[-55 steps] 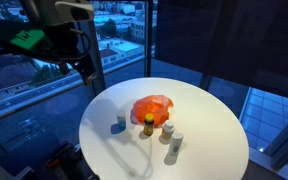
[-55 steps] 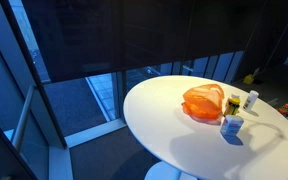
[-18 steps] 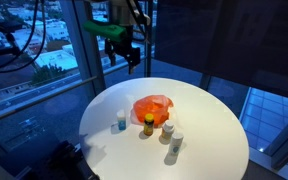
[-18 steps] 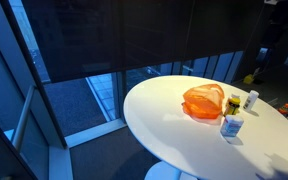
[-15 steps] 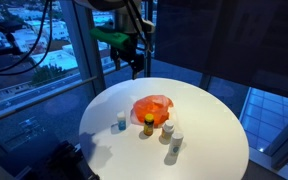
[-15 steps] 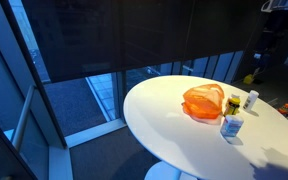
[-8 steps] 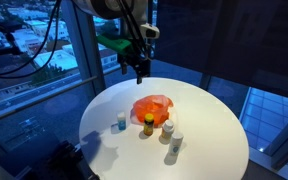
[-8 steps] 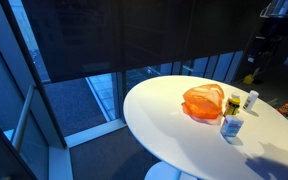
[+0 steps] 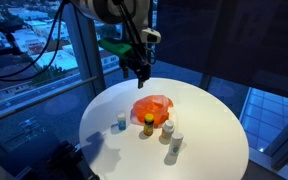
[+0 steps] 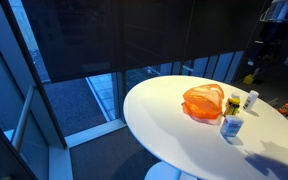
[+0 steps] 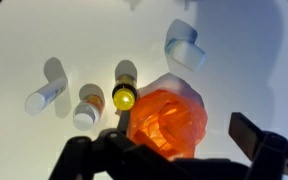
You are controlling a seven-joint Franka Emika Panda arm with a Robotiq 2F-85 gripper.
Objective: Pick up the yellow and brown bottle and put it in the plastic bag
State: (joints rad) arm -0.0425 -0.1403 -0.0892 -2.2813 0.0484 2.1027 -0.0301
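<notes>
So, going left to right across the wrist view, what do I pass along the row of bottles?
Tall white bottle → short white bottle → yellow and brown bottle → orange plastic bag.

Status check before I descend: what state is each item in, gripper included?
gripper: open, empty, above the table.
yellow and brown bottle: upright, capped, on the table beside the bag.
plastic bag: crumpled on the table, opening unclear.
white bottle: upright.
second white bottle: upright.
bluish bottle: upright.
</notes>
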